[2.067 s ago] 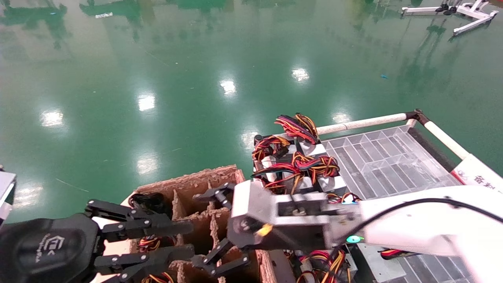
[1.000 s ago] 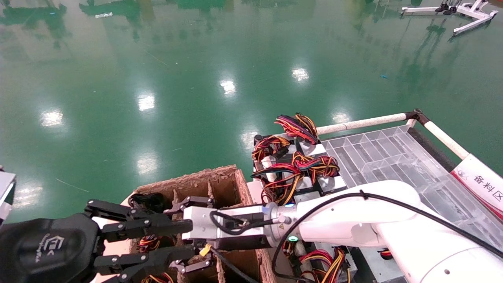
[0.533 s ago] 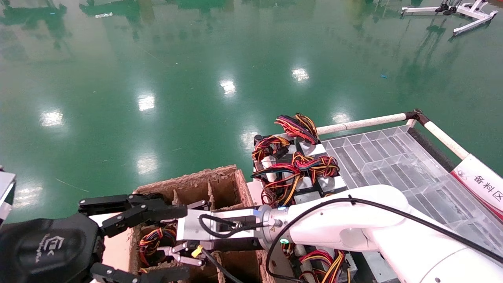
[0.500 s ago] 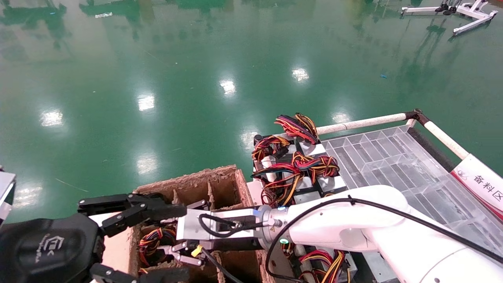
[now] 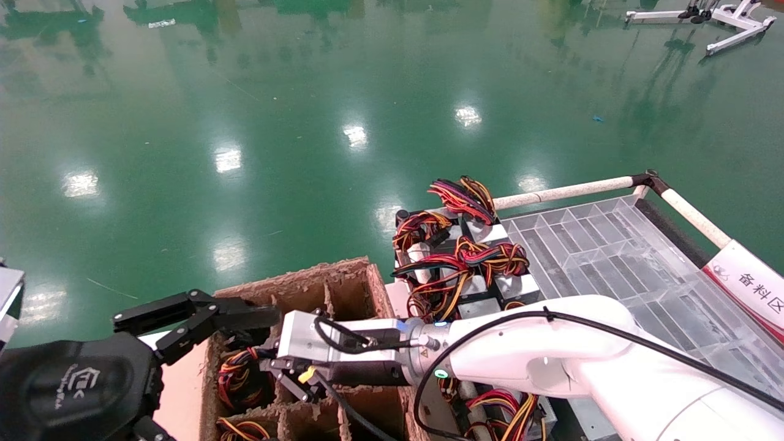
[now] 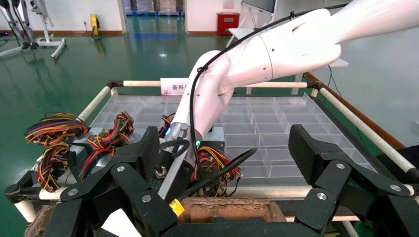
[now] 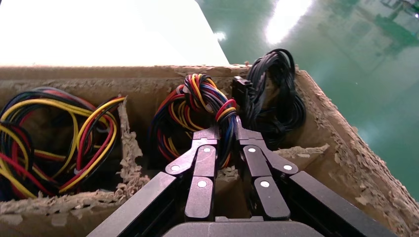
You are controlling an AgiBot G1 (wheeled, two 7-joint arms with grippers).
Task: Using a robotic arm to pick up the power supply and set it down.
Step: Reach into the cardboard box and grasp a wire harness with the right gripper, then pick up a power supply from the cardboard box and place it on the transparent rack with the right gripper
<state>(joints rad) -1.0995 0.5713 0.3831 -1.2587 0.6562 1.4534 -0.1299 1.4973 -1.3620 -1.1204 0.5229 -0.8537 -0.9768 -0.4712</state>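
Note:
The robotic arm, my white right one, reaches left into a compartmented cardboard box. Its gripper is shut on the red, yellow, blue and black wire bundle of a power supply in a middle compartment. The metal body of that power supply is hidden down in the box. In the head view the same wires show just left of the right gripper. My left gripper hangs wide open over the box's far left corner, holding nothing.
Several more power supplies with wire loops lie on a clear compartmented tray in a white-railed cart. A black cable bundle fills the compartment beside the gripped one, and more wires the other neighbour. Green floor lies beyond.
The right gripper has swung left over the box, dipped into a compartment and closed on the wire bundle. The left gripper has spread wider and drawn back slightly.

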